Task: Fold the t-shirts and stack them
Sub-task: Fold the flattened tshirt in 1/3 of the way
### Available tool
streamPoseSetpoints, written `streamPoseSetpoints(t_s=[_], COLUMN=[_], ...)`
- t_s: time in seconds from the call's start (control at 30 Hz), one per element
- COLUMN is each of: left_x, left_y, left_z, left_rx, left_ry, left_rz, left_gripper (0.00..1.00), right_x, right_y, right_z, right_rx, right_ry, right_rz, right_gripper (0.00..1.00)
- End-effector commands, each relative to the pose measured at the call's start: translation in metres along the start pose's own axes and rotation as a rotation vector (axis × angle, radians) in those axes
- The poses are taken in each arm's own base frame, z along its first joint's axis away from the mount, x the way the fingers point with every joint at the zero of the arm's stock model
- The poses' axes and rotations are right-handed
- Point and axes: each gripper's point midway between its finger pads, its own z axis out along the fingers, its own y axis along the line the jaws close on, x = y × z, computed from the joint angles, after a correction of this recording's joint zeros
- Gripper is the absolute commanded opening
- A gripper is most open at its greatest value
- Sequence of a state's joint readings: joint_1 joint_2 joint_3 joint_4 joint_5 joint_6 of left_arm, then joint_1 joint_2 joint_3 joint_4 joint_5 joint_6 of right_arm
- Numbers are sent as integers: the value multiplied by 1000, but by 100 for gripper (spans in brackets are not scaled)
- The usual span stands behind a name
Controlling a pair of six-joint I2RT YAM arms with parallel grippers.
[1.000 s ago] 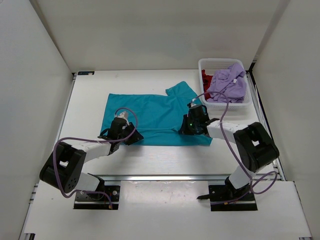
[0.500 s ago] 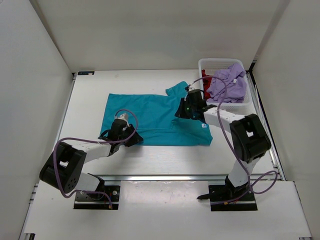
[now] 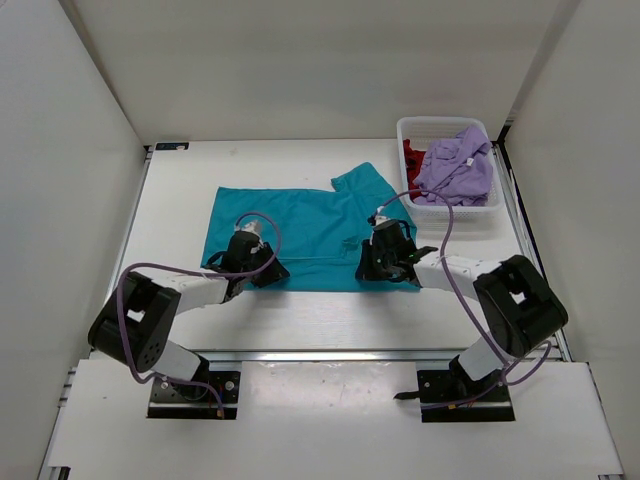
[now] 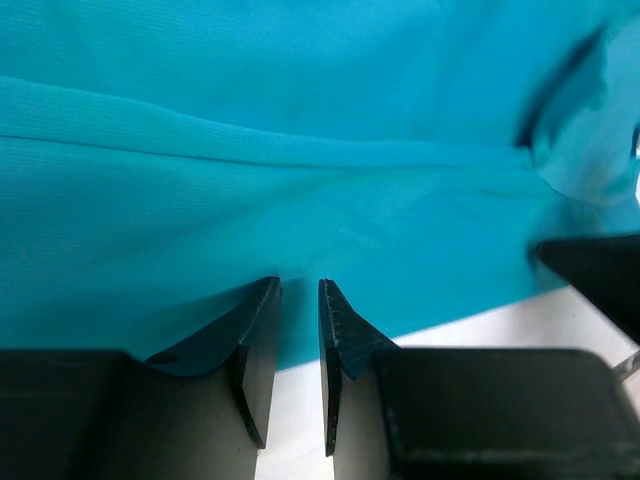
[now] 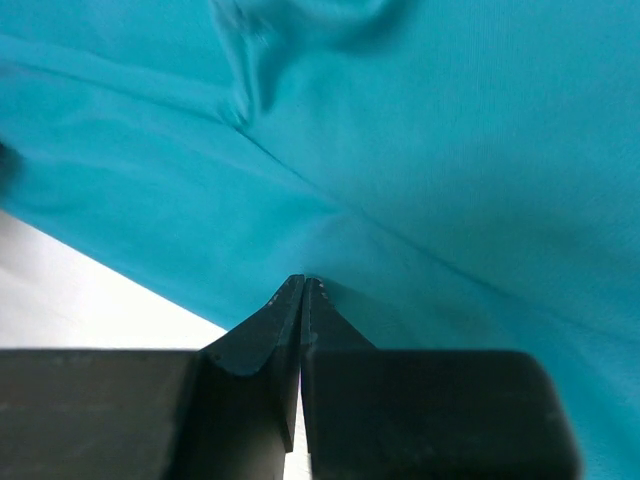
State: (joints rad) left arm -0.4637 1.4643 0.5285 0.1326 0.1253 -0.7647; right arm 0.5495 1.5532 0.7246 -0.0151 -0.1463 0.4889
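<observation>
Right now the teal shirt [image 3: 300, 225] lies spread flat across the middle of the worktop [image 3: 180, 200], its long edges running left to right. One sleeve [image 3: 365, 182] pokes out at the far right, toward the basket [image 3: 440, 120]. Both my arms reach low over the shirt's near edge. My left hand [image 3: 247, 258] sits at the near left part of that edge. In the left wrist view its fingers [image 4: 258, 340] stand a little apart, and the hem laps onto one of them. Bare worktop shows through the lower part of the gap, so I count this hand as narrowly open. I cannot make out any cloth pinched between the fingers. A soft ridge crosses the cloth just ahead of them. My right hand [image 3: 385, 255] sits at the near right part of the edge. Its fingers [image 5: 260, 340] are pressed tight together, with the tips right at the hem. I cannot tell whether they have caught any cloth. The lavender shirt [image 3: 455, 165] is heaped in the basket at the far right corner and stays inside its rim. The red shirt [image 3: 412, 158] is tucked in beside it on the left.
</observation>
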Motion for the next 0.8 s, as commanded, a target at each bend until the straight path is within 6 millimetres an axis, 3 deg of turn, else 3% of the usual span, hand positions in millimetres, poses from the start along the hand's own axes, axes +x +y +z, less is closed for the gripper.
streamPoseSetpoints(t_s=[0.0,0.17,0.23,0.33,0.53,0.57,0.7,0.77], left_x=[2,27,46,57,3,-8,-32,-37], left_y=[29,55,58,61,25,20,9,10], left_z=[-9,-26,-35,-46,-56,-57,-52,-45], left_rx=[-21,-45,-41,-39,2,7,29,23], left_ry=[8,50,80,77,-50,-71,-108,-103], left_rz=[-78,-102,-105,-99,-39,-31,-33,-60], left_gripper=[33,33,34,35,39,39,39,38], right_x=[3,36,63,67,-3,-5,-20,-23], right_y=[-3,-8,-9,-2,27,27,40,42], right_z=[4,0,-8,-19,-32,-28,-11,4], right_rx=[26,44,57,56,-43,-46,-82,-95], right_ry=[-14,39,105,107,-25,-15,-9,-1], right_rz=[-18,-24,-33,-64,-69,-73,-105,-97], right_gripper=[0,0,0,0,16,17,0,0])
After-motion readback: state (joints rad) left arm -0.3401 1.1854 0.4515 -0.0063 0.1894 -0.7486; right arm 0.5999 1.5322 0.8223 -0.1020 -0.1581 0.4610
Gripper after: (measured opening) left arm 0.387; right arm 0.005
